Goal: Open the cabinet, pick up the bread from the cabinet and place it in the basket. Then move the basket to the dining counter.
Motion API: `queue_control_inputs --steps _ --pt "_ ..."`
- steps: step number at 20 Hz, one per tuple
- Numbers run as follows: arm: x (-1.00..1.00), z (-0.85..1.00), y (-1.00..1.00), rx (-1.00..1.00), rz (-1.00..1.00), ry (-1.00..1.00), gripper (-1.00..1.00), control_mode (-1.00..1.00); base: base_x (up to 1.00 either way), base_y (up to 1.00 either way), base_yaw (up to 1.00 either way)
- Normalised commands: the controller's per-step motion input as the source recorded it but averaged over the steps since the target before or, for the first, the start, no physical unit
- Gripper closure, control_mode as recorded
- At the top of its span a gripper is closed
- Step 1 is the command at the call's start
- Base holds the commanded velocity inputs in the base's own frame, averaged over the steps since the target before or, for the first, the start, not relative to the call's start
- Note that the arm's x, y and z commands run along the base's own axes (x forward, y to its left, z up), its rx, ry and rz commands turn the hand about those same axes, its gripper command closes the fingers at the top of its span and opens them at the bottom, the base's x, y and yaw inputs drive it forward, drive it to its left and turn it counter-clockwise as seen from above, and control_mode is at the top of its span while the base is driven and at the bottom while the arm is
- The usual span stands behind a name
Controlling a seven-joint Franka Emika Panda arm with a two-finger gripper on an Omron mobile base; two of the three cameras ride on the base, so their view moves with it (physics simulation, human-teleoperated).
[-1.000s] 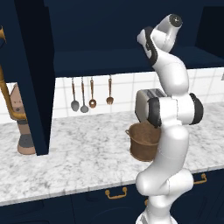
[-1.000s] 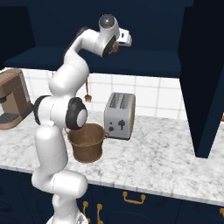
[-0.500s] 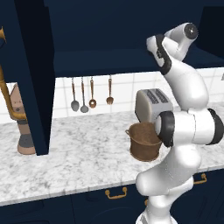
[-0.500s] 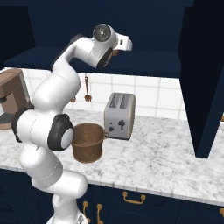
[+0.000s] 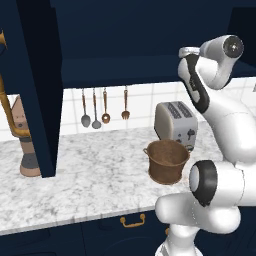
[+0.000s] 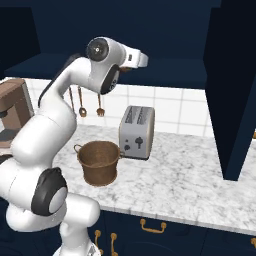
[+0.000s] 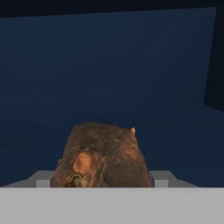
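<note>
Carrying: the gripper clasps the bread, up at the open cabinet.
Done: door open, bread picked.
Basket: basket waits on the marble worktop, beside the toaster.
Left: drop bread in, then move basket to the dining counter.

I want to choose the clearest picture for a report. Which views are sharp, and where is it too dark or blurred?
Left base view: sharp, evenly lit; the round brown woven basket casts a soft shadow. Right base view: equally crisp, but the dark navy cabinet interior is almost black. Hand view: the golden-brown lump of bread is close and soft-edged, against dim blue.
</note>
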Motion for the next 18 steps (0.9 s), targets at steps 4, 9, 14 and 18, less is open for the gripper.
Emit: queue_control_inputs --steps 4,9,14,18 --pt "-1.0 0.07 0.01 0.0 -0.05 0.07 1.0 -1.0 0.0 0.0 0.0" --pt "-1.0 0.0 0.07 0.05 0.0 0.16 1.0 -1.0 0.0 0.0 0.0" --pt "-1.0 0.0 0.01 0.11 0.0 0.36 1.0 -1.0 0.0 0.0 0.0" --pt "-0.84 -0.3 0.21 0.02 0.0 0.37 1.0 -1.0 0.0 0.0 0.0"
